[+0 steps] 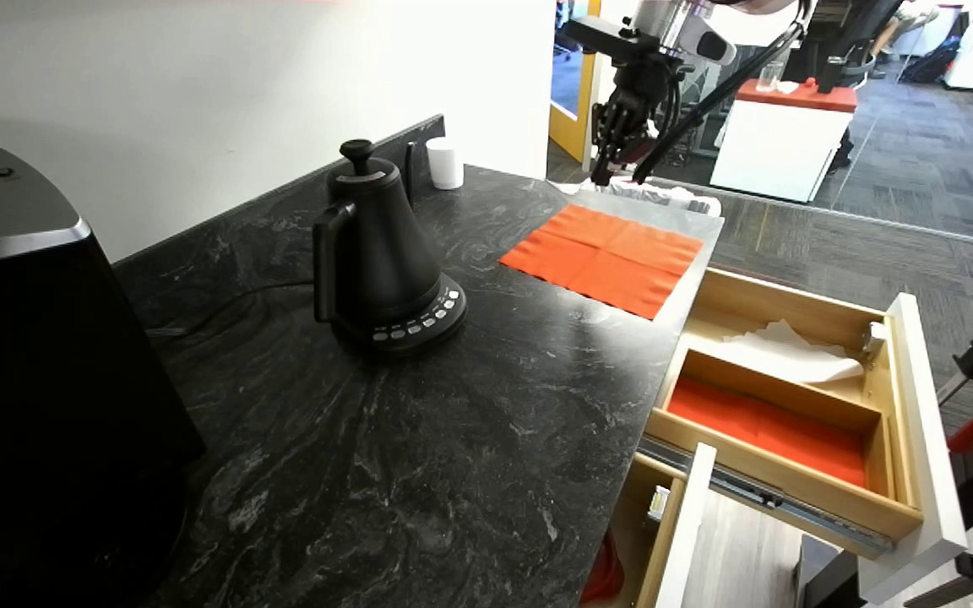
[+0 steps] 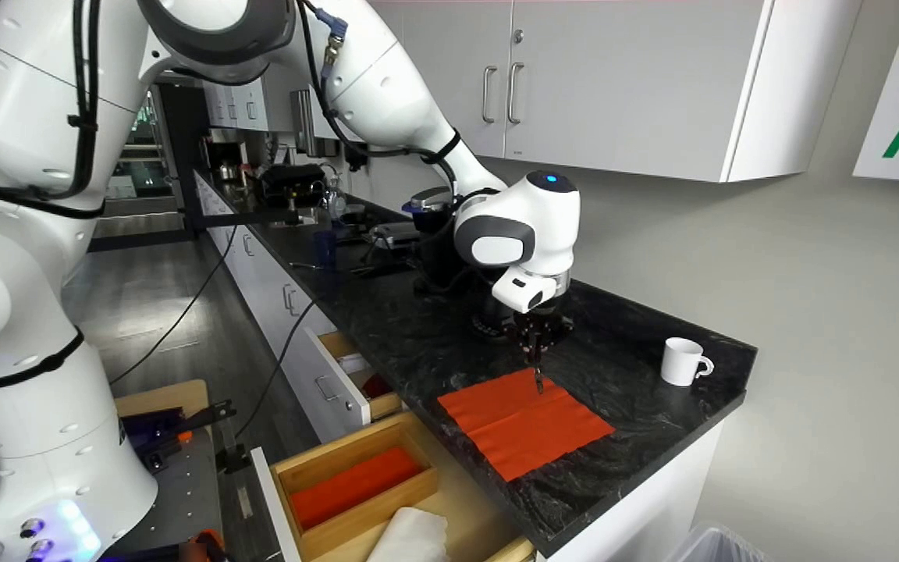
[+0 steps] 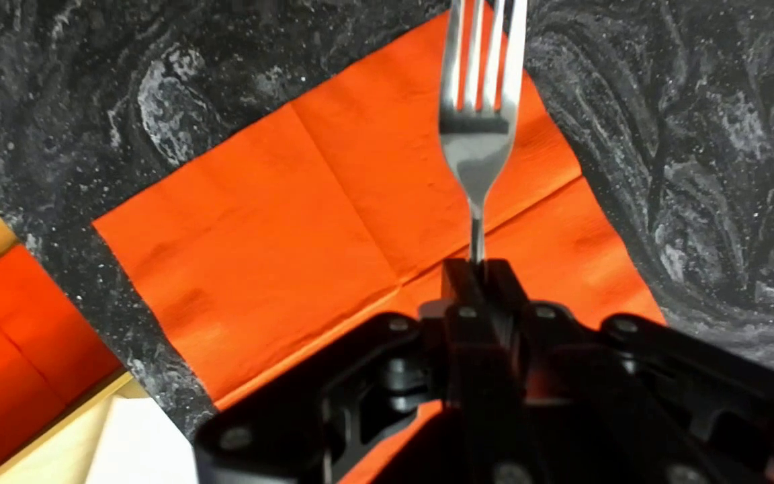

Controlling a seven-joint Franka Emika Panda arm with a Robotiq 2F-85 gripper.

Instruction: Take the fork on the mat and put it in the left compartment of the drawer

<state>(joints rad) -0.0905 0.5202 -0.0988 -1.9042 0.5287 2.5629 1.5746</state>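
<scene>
My gripper [image 3: 476,270] is shut on the handle of the silvery fork [image 3: 476,144]. The fork's tines point to the top of the wrist view; part of its handle is hidden between the black fingers. The gripper [image 2: 535,359] holds the fork [image 2: 538,381] over the orange-red mat [image 2: 524,429], raised above the counter. The mat also shows in the wrist view [image 3: 252,249] and an exterior view [image 1: 609,257]. The gripper [image 1: 602,176] is small and dark there. The wooden drawer [image 1: 930,422] stands open; its orange-red left compartment [image 2: 356,485] also shows in the wrist view [image 3: 24,349].
White paper [image 2: 412,535] lies in the drawer's pale section beside the divider. A black kettle [image 1: 385,245] and a white mug [image 2: 682,361] stand on the dark counter [image 1: 453,439]. A lower drawer [image 1: 689,523] is partly open. The counter edge lies between mat and drawer.
</scene>
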